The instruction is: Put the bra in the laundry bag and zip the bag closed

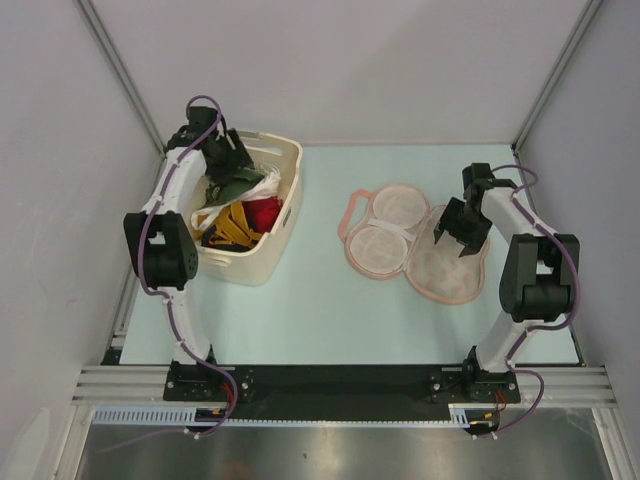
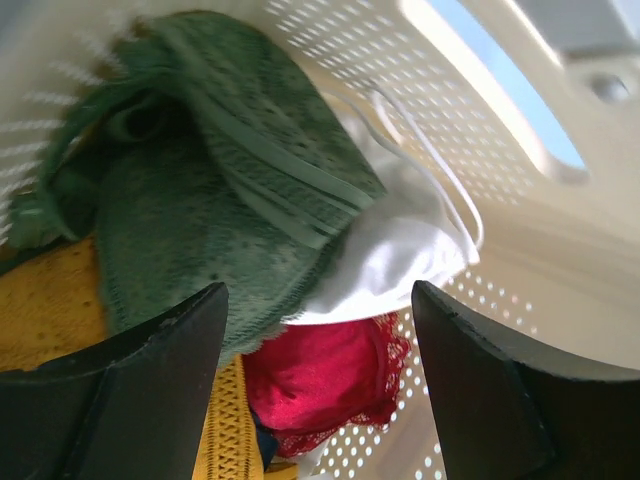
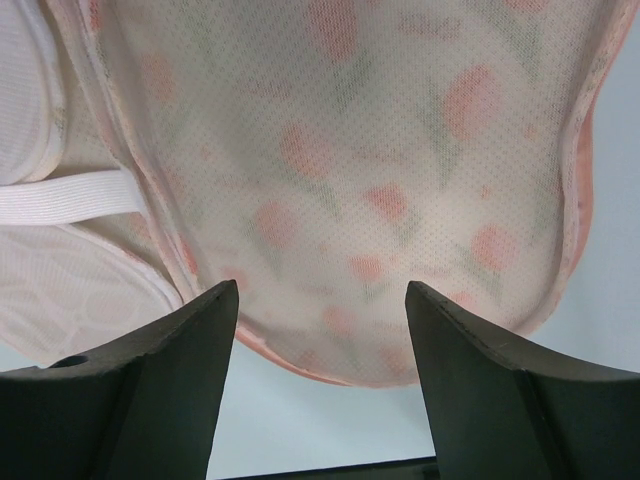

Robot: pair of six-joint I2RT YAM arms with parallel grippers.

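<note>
Basket (image 1: 272, 250): left gripper (image 2: 318, 300) is inside it, jaws spread, nothing held. Step judged: fetch the bra. Best to go lower, past the green cloth (image 2: 200, 200) and white cloth (image 2: 400, 250), and pinch red lace only.
Bag (image 3: 380, 180): lies unfolded, flat, directly under right gripper (image 3: 320, 300), jaws spread, empty.
Bra (image 2: 330, 385): just below left fingertips, between them, partly under white cloth.

pale green table top (image 1: 330, 320), plain grey-white walls (image 1: 340, 60) on three sides, metal corner posts (image 1: 120, 70), even light.
</note>
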